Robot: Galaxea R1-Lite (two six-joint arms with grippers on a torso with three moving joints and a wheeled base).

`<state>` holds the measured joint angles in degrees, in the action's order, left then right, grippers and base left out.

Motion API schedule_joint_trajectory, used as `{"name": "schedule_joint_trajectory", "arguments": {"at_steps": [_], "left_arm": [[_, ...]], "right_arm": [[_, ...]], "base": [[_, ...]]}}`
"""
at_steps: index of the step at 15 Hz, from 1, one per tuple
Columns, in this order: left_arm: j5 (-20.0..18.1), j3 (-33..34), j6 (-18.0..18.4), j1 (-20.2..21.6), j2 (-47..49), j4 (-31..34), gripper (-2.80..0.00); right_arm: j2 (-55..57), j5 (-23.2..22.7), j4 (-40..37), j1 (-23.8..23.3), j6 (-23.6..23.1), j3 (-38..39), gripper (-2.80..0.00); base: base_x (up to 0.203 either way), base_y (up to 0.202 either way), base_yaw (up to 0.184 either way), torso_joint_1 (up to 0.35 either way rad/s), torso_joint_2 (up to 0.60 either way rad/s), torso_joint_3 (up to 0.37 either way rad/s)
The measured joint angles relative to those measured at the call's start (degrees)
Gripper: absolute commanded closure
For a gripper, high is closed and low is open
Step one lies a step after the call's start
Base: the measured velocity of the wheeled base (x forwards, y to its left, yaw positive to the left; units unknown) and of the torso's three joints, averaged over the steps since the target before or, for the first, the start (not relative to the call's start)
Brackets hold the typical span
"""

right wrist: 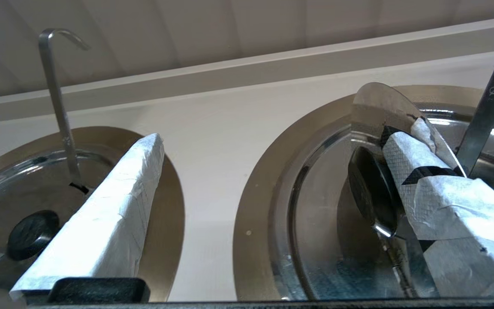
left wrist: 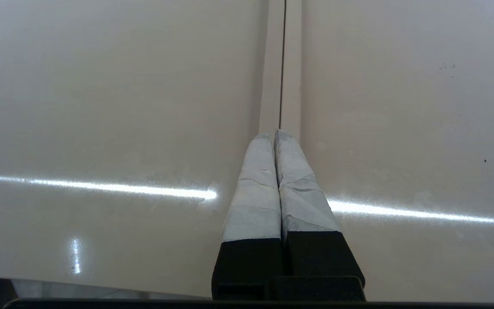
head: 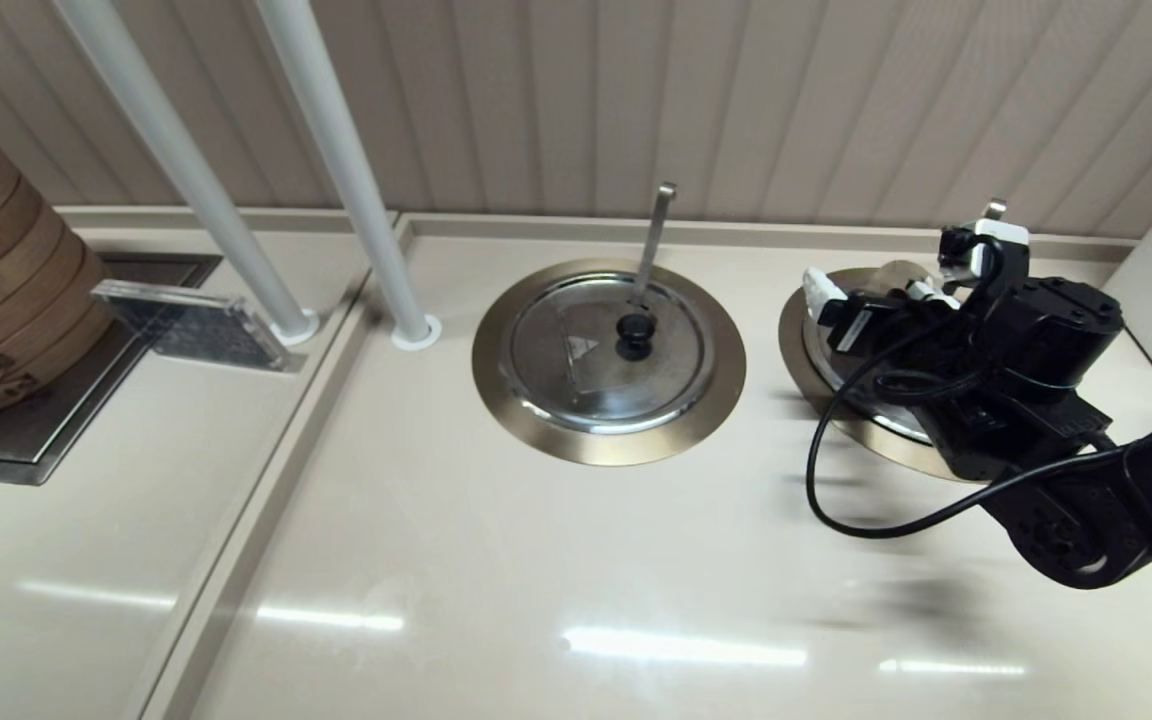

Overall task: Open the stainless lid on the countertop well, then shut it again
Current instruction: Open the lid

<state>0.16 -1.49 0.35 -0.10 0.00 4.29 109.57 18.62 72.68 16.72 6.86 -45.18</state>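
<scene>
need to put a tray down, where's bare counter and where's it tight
Bare counter spans the whole front, nearer than both wells. A smaller patch lies between the white poles and the middle well's collar. It is crowded at the right well, where the open right pincer hangs over the part-raised lid.

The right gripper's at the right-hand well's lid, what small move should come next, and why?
Probably tip the raised flap of the stainless lid back down to close it. The flap stands tilted up, one finger of the open right gripper beside its black knob, and the countertop well is still part uncovered. Left gripper is parked, shut.
</scene>
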Motion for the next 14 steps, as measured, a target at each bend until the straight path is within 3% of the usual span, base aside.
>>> {"name": "schedule_joint_trajectory", "arguments": {"at_steps": [14], "left_arm": [[0.00,0.00,-0.02,0.00,0.00,0.00,0.00]], "right_arm": [[-10.09,0.89,-1.85,5.66,-0.30,6.23,-2.80]], "base": [[0.000,0.000,0.000,0.000,0.00,0.000]]}}
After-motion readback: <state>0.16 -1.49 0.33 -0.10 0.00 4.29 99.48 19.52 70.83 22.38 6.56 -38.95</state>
